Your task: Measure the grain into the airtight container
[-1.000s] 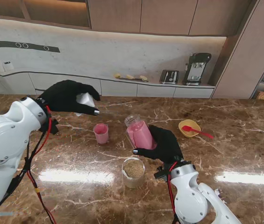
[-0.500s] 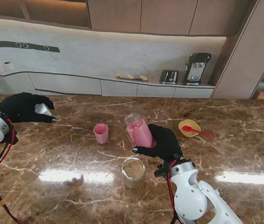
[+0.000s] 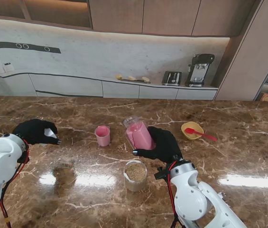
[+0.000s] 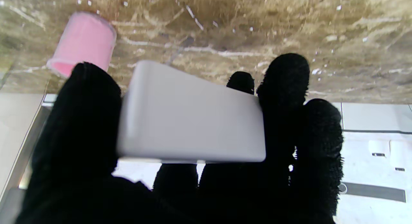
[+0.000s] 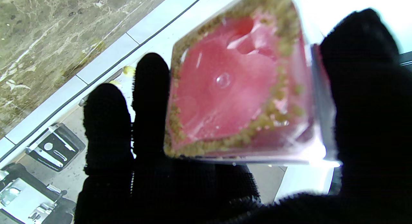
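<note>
My right hand (image 3: pixel 161 145) is shut on a clear container (image 3: pixel 138 134) that looks pink inside, tilted with its open mouth pointing away from me. The right wrist view shows the container's base (image 5: pixel 238 95), with brown grains ringing the pink, gripped by the right hand (image 5: pixel 363 105). A clear glass of brown grain (image 3: pixel 135 175) stands just nearer to me than the container. At the table's left, my left hand (image 3: pixel 35 131) is low and shut on a white lid (image 3: pixel 51 133). In the left wrist view, that lid (image 4: pixel 191 127) fills the left hand (image 4: pixel 283 159).
A small pink cup (image 3: pixel 102 135) stands between the two hands and also shows as a pink cup (image 4: pixel 82 42) in the left wrist view. A yellow bowl (image 3: pixel 191 126) with a red spoon (image 3: pixel 201 134) sits to the right of the container. A counter with appliances runs behind the table.
My left hand, still holding the white lid, has dropped from high over the table to low at the left, nearer to me. The right hand and container have shifted slightly left.
</note>
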Motion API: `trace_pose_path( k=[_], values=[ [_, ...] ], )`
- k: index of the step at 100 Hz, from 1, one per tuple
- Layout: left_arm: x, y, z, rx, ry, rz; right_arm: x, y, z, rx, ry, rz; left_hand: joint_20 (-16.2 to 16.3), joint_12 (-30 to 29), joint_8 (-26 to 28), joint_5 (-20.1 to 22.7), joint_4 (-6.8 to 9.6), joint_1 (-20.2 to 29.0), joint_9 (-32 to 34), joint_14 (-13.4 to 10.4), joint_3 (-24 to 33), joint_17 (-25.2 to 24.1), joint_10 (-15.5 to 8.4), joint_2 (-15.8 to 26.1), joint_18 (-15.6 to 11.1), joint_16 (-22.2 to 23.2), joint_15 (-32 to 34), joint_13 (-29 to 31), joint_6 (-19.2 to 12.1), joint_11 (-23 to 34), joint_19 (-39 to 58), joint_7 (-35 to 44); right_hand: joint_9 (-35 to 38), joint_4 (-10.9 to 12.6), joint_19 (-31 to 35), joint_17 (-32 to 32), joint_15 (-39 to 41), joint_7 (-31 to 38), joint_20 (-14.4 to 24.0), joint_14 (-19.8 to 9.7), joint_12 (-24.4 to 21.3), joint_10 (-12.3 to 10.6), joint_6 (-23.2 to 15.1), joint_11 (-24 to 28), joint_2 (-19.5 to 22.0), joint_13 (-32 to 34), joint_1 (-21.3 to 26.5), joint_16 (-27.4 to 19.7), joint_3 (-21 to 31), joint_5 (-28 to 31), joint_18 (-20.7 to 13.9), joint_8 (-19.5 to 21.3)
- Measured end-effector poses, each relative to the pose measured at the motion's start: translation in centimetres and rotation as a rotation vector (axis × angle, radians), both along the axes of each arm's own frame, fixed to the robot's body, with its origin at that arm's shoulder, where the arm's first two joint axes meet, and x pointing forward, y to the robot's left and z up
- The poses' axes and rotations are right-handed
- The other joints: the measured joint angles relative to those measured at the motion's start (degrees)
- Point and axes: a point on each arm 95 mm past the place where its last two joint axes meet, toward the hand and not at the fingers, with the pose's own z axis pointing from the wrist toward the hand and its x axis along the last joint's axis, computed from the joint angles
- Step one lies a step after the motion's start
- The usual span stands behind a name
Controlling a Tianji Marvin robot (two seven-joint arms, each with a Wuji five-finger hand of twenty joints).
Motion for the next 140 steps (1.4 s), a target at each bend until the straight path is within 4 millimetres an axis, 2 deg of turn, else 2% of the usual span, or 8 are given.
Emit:
trace_pose_path(
  k=[13, 55, 94, 112, 124, 134, 136, 140],
  values=[
    [0.2, -0.2, -1.9, 0.073, 0.035, -0.01, 0.1, -0.1, -0.2, 0.002, 0.006, -0.003, 0.0, 0.0, 0.0, 0.0, 0.0, 0.01, 0.0, 0.0, 0.0, -0.08, 0.0, 0.06, 0.02, 0.0, 0.0, 0.0, 0.0, 0.0, 0.0, 0.0, 0.0, 0.0, 0.0, 0.01, 0.0, 0.0, 0.0, 0.0, 0.0, 0.0, 0.0, 0.0, 0.0, 0.0, 0.0, 0.0, 0.0, 0.0, 0.0, 0.0],
    [0.2, -1.0, -6.5, 0.099, 0.027, -0.008, 0.1, -0.1, -0.4, 0.005, 0.011, -0.003, 0.0, -1.79, 0.08, 0.0, 0.02, 0.02, 0.0, -0.1, -1.15, -3.86, 0.08, 1.09, -0.06, -1.59, -1.41, -2.13, -0.12, -0.62, -1.57, 0.07, -0.01, 0.0, 0.0, 0.01, 0.0, 0.0, 0.0, 0.0, 0.0, 0.0, 0.0, 0.0, 0.0, 0.0, 0.0, 0.0, 0.0, 0.0, 0.0, 0.0],
    [0.2, -1.2, -9.1, 0.098, 0.063, 0.032, 0.1, -0.1, -0.4, 0.005, 0.004, 0.001, -0.16, -13.3, 0.09, 0.0, 0.1, 2.54, -3.1, -1.52, -1.59, -13.45, 0.55, 1.76, -0.97, -8.24, -12.8, -9.31, -0.57, -9.33, -10.58, 1.4, -0.01, 0.0, 0.0, 0.03, 0.0, 0.0, 0.0, 0.0, 0.0, 0.0, 0.0, 0.0, 0.0, 0.0, 0.0, 0.0, 0.0, 0.0, 0.0, 0.0],
    [0.4, -1.2, -10.6, 0.078, 0.037, 0.069, 0.1, 0.0, -0.4, 0.005, 0.003, 0.002, -1.7, -16.32, 0.09, -0.04, -0.01, 4.42, -6.75, -2.99, -1.67, -23.21, 0.54, 2.49, -1.1, -12.36, -19.55, -19.26, -0.77, -11.68, -18.92, 1.28, -0.01, 0.0, 0.0, 0.03, 0.0, 0.0, 0.0, 0.0, 0.0, 0.0, 0.0, 0.0, 0.0, 0.0, 0.0, 0.0, 0.0, 0.0, 0.0, 0.0],
    [0.4, -1.3, -11.1, 0.071, 0.042, 0.077, 0.1, 0.0, -0.4, 0.005, 0.002, 0.003, -3.54, -16.95, 1.01, -1.06, -0.06, 4.94, -11.52, -5.14, -1.79, -31.22, -0.41, 5.92, -2.52, -15.05, -24.81, -28.27, -0.63, -13.74, -27.43, 0.7, -0.01, 0.0, 0.0, 0.03, 0.0, 0.0, 0.0, 0.0, 0.0, 0.0, 0.0, 0.0, 0.0, 0.0, 0.0, 0.0, 0.0, 0.01, 0.0, 0.0],
    [0.4, -1.5, -11.1, 0.069, 0.043, 0.079, 0.1, 0.0, -0.3, 0.005, 0.001, 0.004, -3.16, -17.34, 1.65, -2.05, 0.64, 8.42, -14.35, -6.48, -9.71, -34.34, -1.15, 9.28, -3.81, -16.47, -26.06, -32.21, -1.0, -14.3, -32.77, -0.91, -0.01, 0.0, 0.0, 0.05, 0.0, 0.0, 0.0, 0.0, 0.0, 0.0, 0.0, 0.0, 0.0, 0.0, 0.0, 0.0, 0.0, 0.01, 0.0, 0.0],
    [0.4, -1.5, -11.2, 0.069, 0.043, 0.078, 0.1, 0.0, -0.3, 0.005, 0.0, 0.004, -3.15, -17.57, 1.44, -2.48, 1.62, 9.82, -15.31, -6.59, -11.68, -34.85, -1.45, 9.65, -4.02, -16.47, -26.12, -32.73, -1.22, -14.35, -33.65, -2.12, -0.01, 0.0, 0.0, 0.05, 0.0, 0.0, 0.0, 0.0, 0.0, 0.0, 0.0, 0.0, 0.0, 0.0, 0.0, 0.0, 0.0, 0.01, 0.0, 0.0],
    [0.5, -1.6, -11.2, 0.069, 0.044, 0.077, 0.1, 0.0, -0.3, 0.005, 0.0, 0.005, -3.22, -17.61, 1.03, -3.07, 1.32, 11.84, -16.59, -7.11, -14.64, -35.91, -1.7, 11.41, -4.22, -16.48, -26.85, -34.01, -1.28, -15.01, -34.5, -2.76, -0.01, 0.0, 0.0, 0.05, 0.0, 0.0, 0.0, 0.0, 0.0, 0.0, 0.0, 0.0, 0.0, 0.0, 0.0, 0.0, 0.0, 0.01, 0.0, 0.0]
  ],
)
